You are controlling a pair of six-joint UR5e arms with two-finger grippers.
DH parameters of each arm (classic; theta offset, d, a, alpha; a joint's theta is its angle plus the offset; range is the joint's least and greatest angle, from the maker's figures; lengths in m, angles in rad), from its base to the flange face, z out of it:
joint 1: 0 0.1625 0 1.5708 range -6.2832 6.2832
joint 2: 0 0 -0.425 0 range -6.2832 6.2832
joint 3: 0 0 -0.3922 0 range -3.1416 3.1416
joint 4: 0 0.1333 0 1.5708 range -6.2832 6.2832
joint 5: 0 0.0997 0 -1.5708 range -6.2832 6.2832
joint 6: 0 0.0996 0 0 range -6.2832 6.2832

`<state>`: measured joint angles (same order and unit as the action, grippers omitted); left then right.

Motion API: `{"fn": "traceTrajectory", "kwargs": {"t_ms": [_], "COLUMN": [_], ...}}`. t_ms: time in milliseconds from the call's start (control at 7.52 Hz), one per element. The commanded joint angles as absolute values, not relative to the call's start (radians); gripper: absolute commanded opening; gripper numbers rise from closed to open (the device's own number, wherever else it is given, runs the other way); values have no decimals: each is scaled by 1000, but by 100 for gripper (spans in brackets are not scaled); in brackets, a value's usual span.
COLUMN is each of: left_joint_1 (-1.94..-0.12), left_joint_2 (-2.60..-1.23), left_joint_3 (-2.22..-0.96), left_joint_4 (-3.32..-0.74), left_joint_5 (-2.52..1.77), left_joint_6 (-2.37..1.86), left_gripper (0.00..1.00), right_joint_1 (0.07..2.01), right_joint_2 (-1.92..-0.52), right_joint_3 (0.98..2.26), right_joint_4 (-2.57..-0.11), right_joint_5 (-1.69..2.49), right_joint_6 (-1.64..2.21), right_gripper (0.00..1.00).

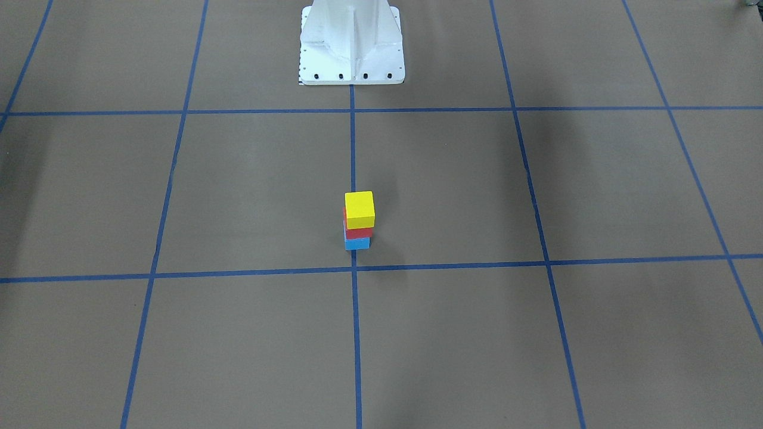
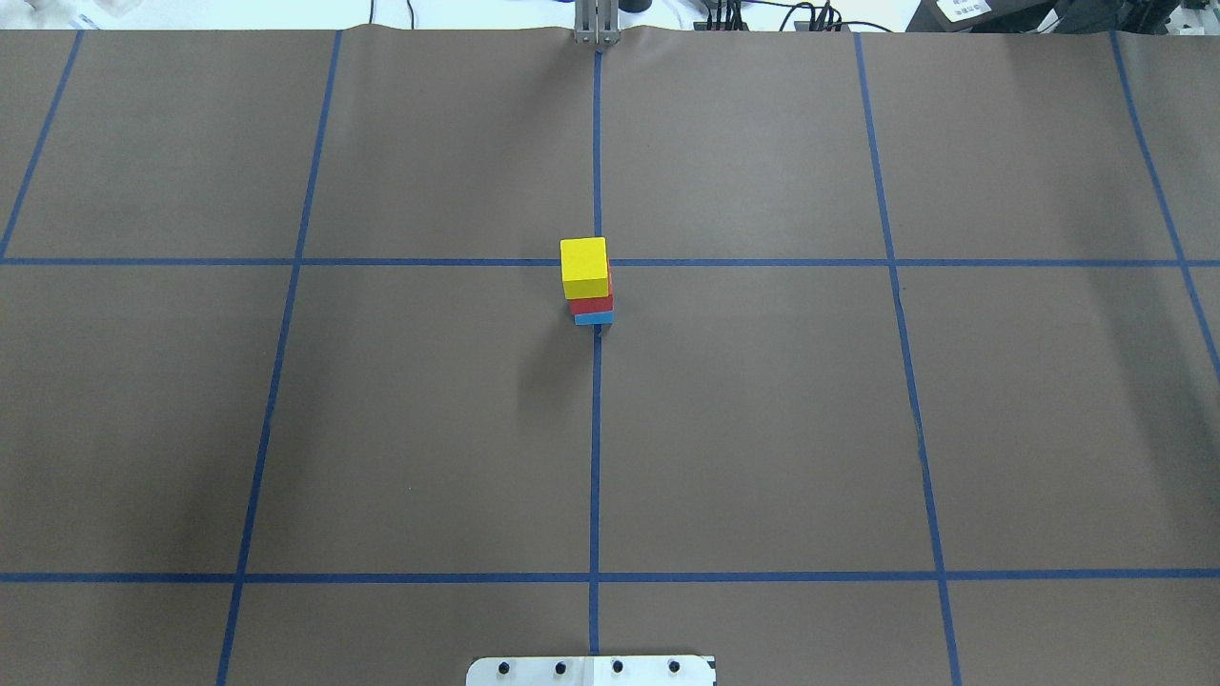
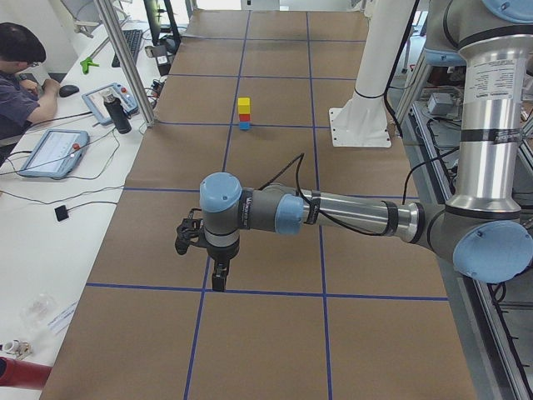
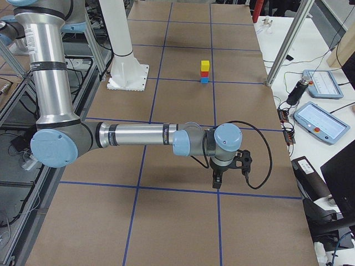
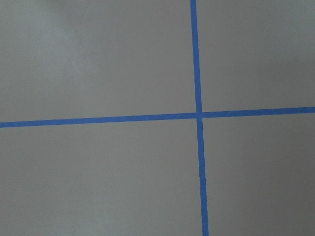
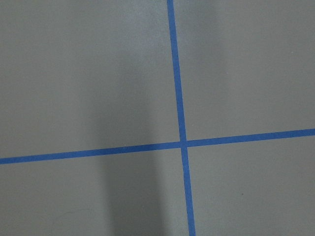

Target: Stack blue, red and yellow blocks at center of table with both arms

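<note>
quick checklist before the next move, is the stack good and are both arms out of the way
1. Order, blue block at the bottom, red block in the middle, yellow block on top: ok.
2. Stack sits on the centre tape line: ok.
3. Blocks squarely aligned, no overhang: cannot tell; small offsets show.
4. Left tool well away from the stack: ok.
5. Right tool well away from the stack: ok.
6. Both tools empty: ok; open: cannot tell, seen only in the side views.
</note>
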<state>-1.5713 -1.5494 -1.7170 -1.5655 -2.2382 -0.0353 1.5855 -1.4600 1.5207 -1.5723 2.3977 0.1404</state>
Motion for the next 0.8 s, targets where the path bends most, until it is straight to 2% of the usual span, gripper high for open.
{"fn": "traceTrajectory", "kwargs": {"t_ms": [0,665], "left_joint_1": [-1569,-1569], "left_joint_2": [-1551,-1551], "left_joint_3": [-1712,-1701], "left_joint_4": [-1565,-1565], "left_joint_5": [-2238,-2240], "left_joint_6": [-35,-35], "left_gripper": [100,100], "right_joint_1": [1583,1583], "right_joint_2": [-1482,-1514], "right_joint_3": [1532,1549], "right_joint_4": [-1572,-1572], "right_joint_5": [2396,2405], "right_joint_6": [140,141], "right_gripper": [99,99]}}
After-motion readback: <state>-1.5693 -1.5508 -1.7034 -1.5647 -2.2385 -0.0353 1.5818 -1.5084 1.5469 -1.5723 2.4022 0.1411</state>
